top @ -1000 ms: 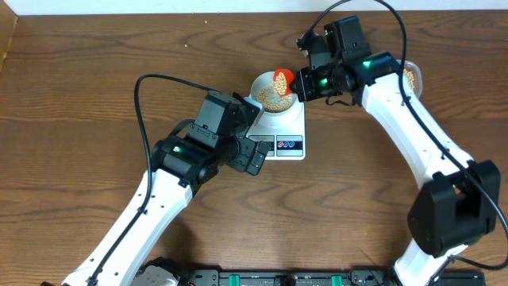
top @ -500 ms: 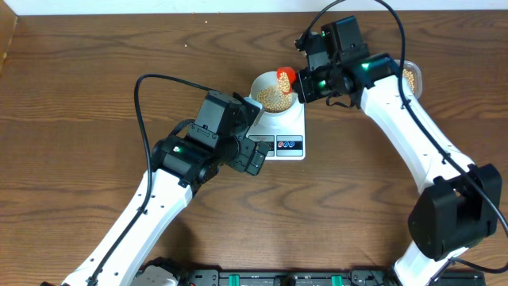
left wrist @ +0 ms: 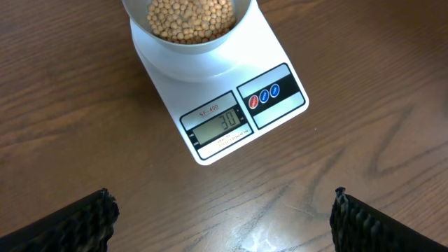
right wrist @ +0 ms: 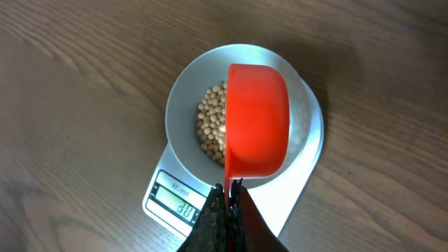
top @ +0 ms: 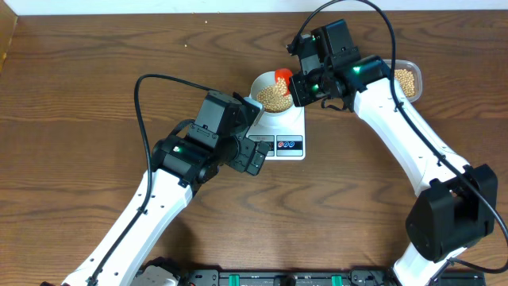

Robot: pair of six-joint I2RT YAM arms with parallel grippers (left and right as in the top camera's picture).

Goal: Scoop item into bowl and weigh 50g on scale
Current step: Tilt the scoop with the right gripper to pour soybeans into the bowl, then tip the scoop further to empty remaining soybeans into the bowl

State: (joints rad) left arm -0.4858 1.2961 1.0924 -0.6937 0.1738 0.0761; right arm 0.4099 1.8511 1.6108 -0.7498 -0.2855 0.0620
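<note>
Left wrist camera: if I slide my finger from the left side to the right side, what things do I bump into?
One black finger of the left end effector → scale display → red and blue buttons → the other black finger. The bowl of soybeans overlaps the middle, so I skipped it.

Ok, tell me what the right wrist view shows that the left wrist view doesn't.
Only the right wrist view: the red scoop, tipped over the bowl, gripped in the shut right hand. Only the left wrist view: the red and blue buttons on the scale, and the open left hand. Both: the bowl of beans sitting on the scale, with the display reading 30.
</note>
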